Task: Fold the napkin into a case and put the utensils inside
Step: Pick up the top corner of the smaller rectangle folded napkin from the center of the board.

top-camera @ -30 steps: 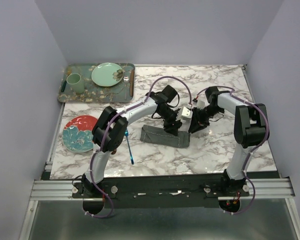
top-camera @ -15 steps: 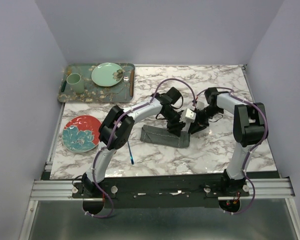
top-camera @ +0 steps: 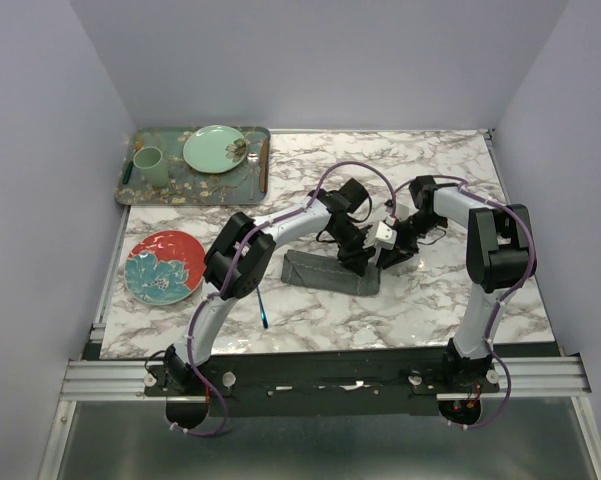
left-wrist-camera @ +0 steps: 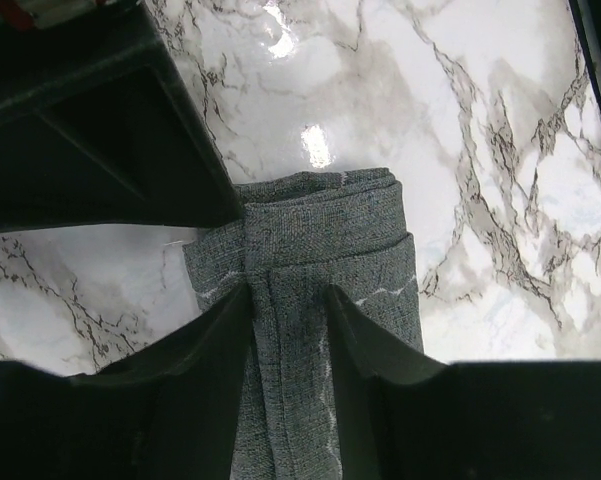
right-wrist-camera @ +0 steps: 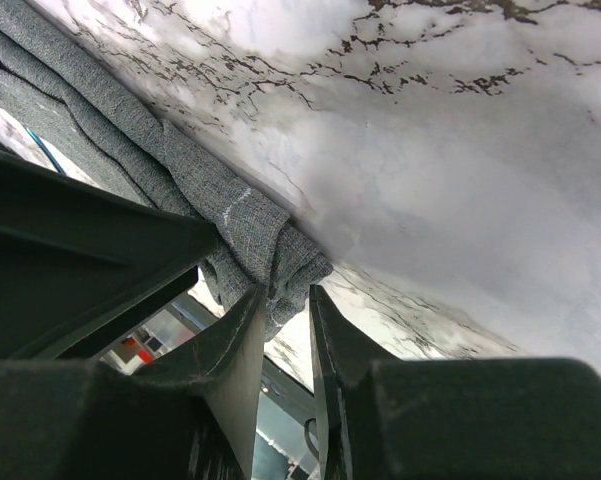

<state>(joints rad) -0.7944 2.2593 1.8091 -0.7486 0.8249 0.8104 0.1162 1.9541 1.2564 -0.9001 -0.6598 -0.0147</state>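
Observation:
The napkin (top-camera: 320, 271), folded into a narrow dark grey strip, lies at the table's middle. Both grippers meet at its right end. My left gripper (top-camera: 354, 258) stands over that end; in the left wrist view its jaws (left-wrist-camera: 288, 312) press both sides of a raised lengthwise fold of the napkin (left-wrist-camera: 330, 215). My right gripper (top-camera: 387, 253) comes in from the right and holds its fingertips parted at the rolled corner of the napkin (right-wrist-camera: 242, 218). The blue fork (top-camera: 261, 305) lies left of the napkin, near the front. I cannot make out the spoon.
A patterned green tray (top-camera: 130, 187) at the back left carries a green cup (top-camera: 148, 166), a pale green plate (top-camera: 214, 148) and a brown-handled utensil (top-camera: 264, 166). A red flowered plate (top-camera: 162, 267) sits at the left edge. Walls enclose the table.
My left gripper has shifted a little right along the napkin's end, and its jaws have narrowed onto the fold. The right gripper has stayed part open at the corner.

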